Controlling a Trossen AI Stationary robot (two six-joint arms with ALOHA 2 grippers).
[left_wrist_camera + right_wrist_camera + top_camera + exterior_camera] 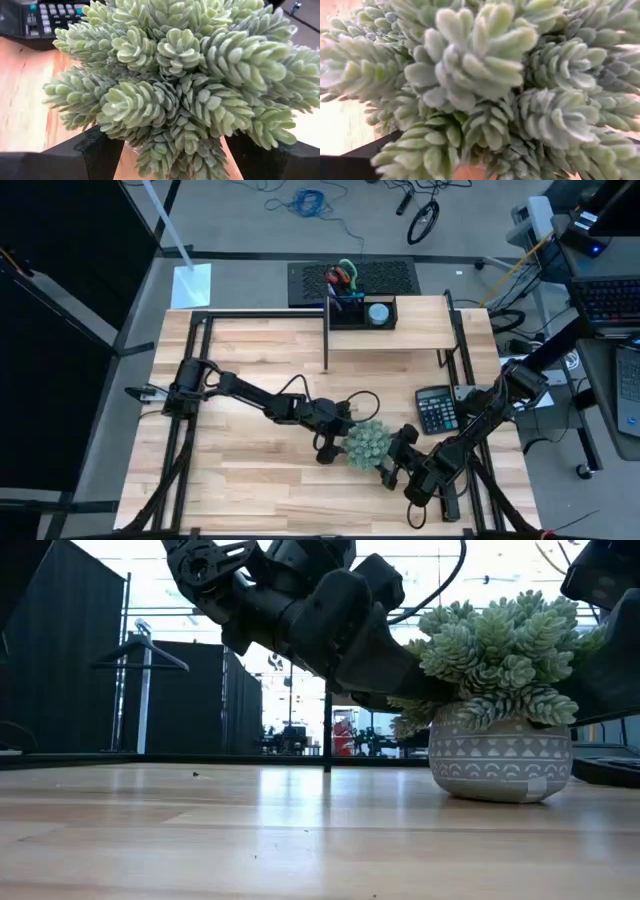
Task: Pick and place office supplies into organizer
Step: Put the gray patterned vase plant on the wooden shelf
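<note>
Overhead, the left gripper (333, 442) is sitting just beside the fuzzy green plant (366, 444) on the near half of the wooden table (240, 480), and the right gripper (396, 460) is closing in on the plant from the opposite side. In the left wrist view the left fingers (100, 150) are standing wide apart, flanking the plant (180, 80) low on either side and gripping nothing. How the right fingers are standing cannot be told, since foliage (485, 85) is filling that wrist view. At table level the plant's patterned grey pot (500, 755) is resting on the tabletop. The organizer (360, 313) is lying at the far edge, well apart from both grippers, with the scissors (341, 277), a blue pen (335, 302) and the round disc (379, 312) inside it. The calculator (436, 409) is lying beside the right arm.
</note>
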